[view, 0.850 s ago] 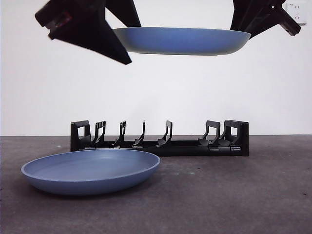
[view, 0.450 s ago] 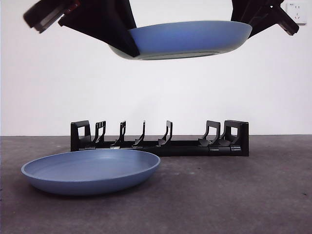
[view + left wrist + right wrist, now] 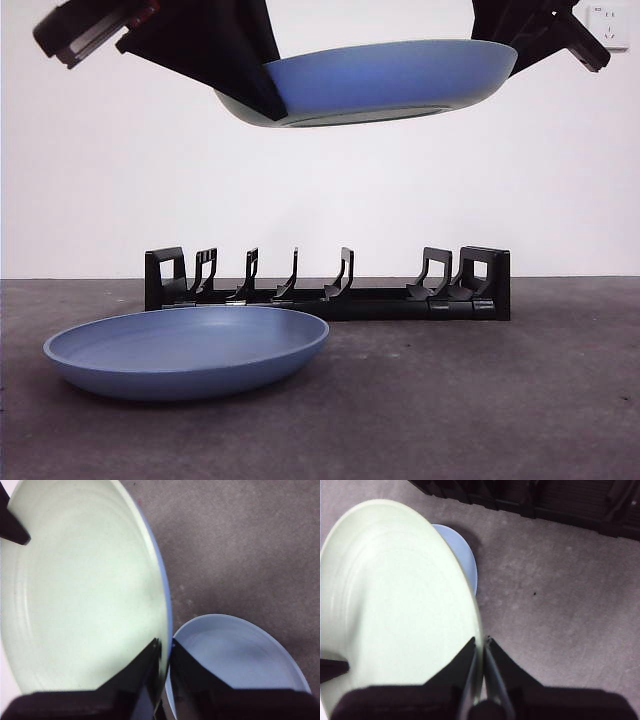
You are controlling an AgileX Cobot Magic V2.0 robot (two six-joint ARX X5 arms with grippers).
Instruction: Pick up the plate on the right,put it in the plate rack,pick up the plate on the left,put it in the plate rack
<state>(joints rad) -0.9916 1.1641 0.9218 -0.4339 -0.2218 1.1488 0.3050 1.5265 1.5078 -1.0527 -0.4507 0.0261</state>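
above: raised plate [image 3: 390, 80], tilted, clamped at opposite rims by left pincer [image 3: 164, 650] and right pincer [image 3: 483, 647]
below: plate rack [image 3: 330, 285], second plate [image 3: 190, 350] rested on counter [image 3: 480, 400]

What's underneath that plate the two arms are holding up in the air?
Below the raised plate, pinched at opposite rims by the left gripper and right gripper, stand the black plate rack and a second blue plate on the table. The raised plate partly hides that lower plate from the wrist cameras.

You're looking at a bare test bench rather than a home kitchen: a plain white wall [image 3: 330, 200] with one power socket [image 3: 610, 25] high in the corner, and a dark grey textured tabletop [image 3: 480, 400] carrying only a black plate rack [image 3: 330, 285] and blue plates.
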